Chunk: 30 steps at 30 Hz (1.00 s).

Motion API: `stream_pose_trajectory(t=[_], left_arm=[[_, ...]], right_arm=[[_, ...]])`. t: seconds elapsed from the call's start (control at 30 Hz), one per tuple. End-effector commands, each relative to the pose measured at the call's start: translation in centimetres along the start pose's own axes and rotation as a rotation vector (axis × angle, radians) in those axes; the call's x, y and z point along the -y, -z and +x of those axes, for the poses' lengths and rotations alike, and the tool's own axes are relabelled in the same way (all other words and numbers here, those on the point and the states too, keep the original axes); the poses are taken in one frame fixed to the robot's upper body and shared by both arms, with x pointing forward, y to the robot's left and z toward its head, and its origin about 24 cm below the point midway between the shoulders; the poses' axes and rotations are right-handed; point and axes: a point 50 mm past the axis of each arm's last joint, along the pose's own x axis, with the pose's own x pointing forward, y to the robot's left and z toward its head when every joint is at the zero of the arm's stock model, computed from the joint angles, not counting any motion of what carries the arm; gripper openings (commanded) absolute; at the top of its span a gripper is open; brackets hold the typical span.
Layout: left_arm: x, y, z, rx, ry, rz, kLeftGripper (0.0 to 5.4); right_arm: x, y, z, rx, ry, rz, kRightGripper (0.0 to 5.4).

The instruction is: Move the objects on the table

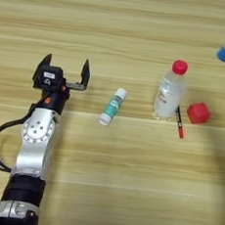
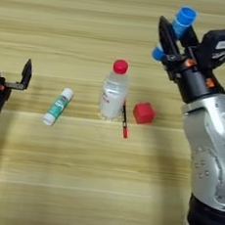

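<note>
At the far left, the left gripper [image 1: 65,66] hangs low over the table [image 1: 126,185] with its two black fingers spread wide and nothing between them. Its silver arm runs back toward the near edge, a black cable looping off its outer side.

Just to the right of that open gripper, and slightly nearer the robot, the white-and-green tube [image 1: 112,106] lies flat on the wood, tilted, with its white cap end pointing down toward the near-left. It is close to the fingers but apart from them.

Further right, about midway between the two grippers, the clear plastic bottle [image 2: 113,94] stands upright with its red cap [image 2: 120,66] on. What it holds cannot be told; it looks clear all the way through. The thin red pen [image 2: 124,119] lies against the bottle's right base, its red tip toward the robot. The small red cube [image 2: 144,113] sits just right of the pen, near it, below and to the left of the right gripper.

The right gripper [image 2: 175,35] is raised at the far right, its fingers closed around the blue tube [image 2: 174,31], which is held slanted, one blue end sticking up past the fingers and the other poking out to the left.
</note>
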Motion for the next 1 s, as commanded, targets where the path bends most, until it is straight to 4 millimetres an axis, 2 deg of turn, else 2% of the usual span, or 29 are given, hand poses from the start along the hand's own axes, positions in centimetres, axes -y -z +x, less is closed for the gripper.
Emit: stream_pose_trajectory(t=[0.03, 0.2, 0.47, 0.77, 1.0], left_arm=[[0.2, -0.2, 0.3, 0.001, 0.006, 0.011, 5.40], [0.2, -0.2, 0.3, 0.001, 0.003, 0.016, 5.40], [-0.1, -0.1, 0.3, -0.013, -0.022, 0.061, 5.40], [-0.5, 0.3, 0.3, -0.038, -0.051, 0.076, 5.40], [-0.8, 1.0, 0.3, -0.087, -0.084, 0.077, 5.40]], right_arm=[[1.7, 0.7, -0.4, -0.087, 0.071, -0.024, 1.40], [3.2, 2.0, -0.9, -0.191, 0.135, -0.048, 1.40], [4.6, 6.3, -2.2, -0.475, 0.186, -0.005, 1.40], [4.8, 10.6, -4.2, -0.736, 0.173, 0.064, 1.40], [4.9, 12.1, -4.5, -0.802, 0.163, 0.107, 1.40]])
